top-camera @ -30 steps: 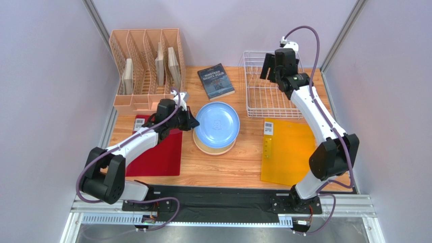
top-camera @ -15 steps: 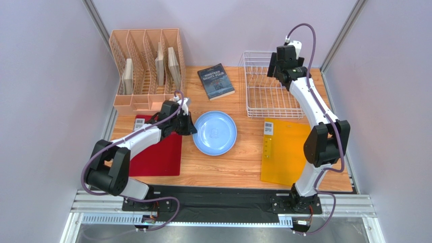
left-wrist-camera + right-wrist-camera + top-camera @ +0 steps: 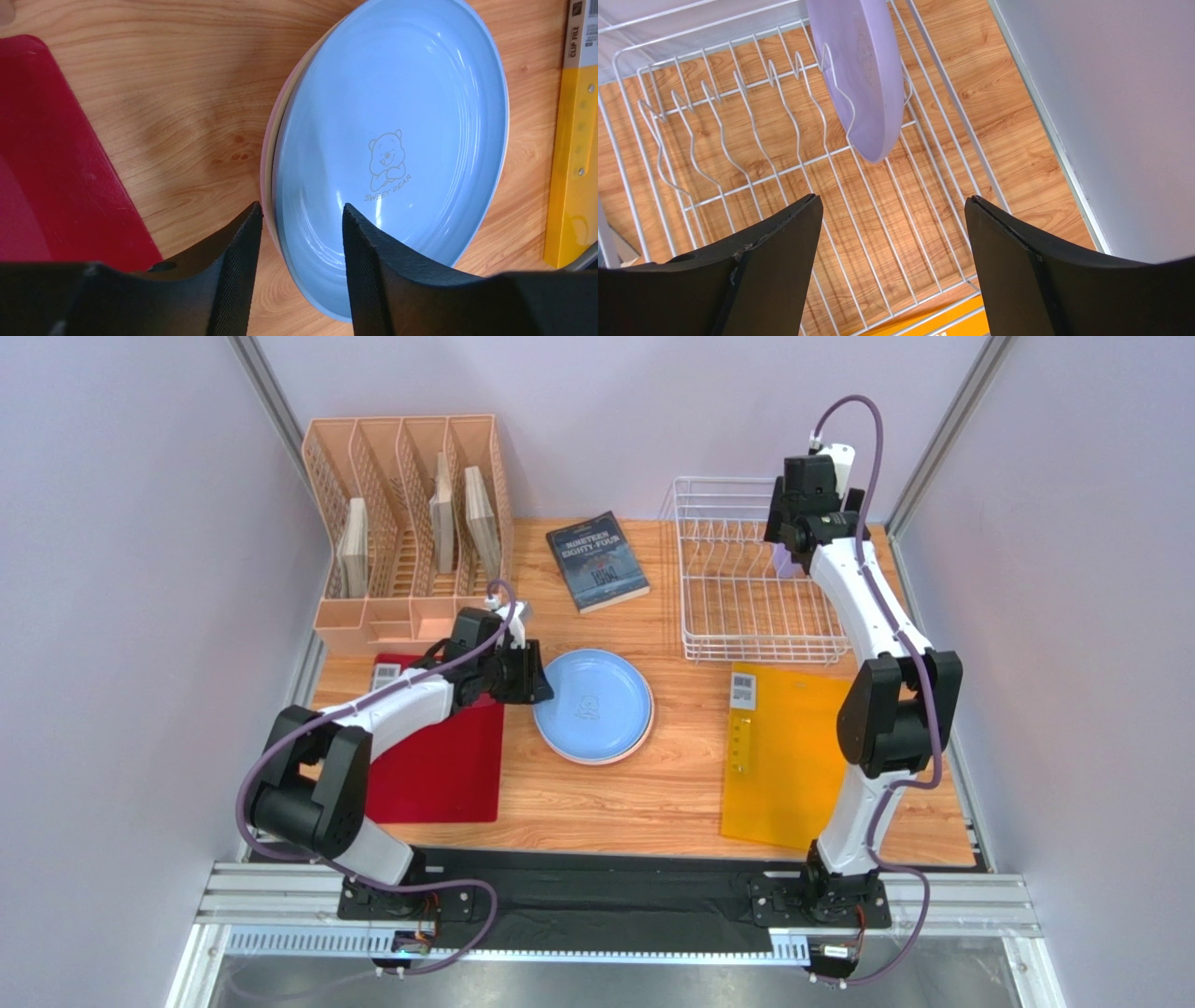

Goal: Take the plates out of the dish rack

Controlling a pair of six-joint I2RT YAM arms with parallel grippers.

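Right tool [image 3: 891,204] is hovering spread-open above the dish rack [image 3: 763,175], arm [image 3: 877,637] outstretched; left tool [image 3: 300,210] is straddling the stacked plates [image 3: 400,98], grip unclear.

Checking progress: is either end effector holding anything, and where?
Right end effector: nothing. Left end effector straddles the rim of the light blue plate; grip cannot be told.

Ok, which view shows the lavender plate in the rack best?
Right wrist: the lavender plate stands on edge among the prongs of the dish rack, beyond the open right gripper. In top external the right arm seems to hide most of it; left wrist shows the stacked plates instead.
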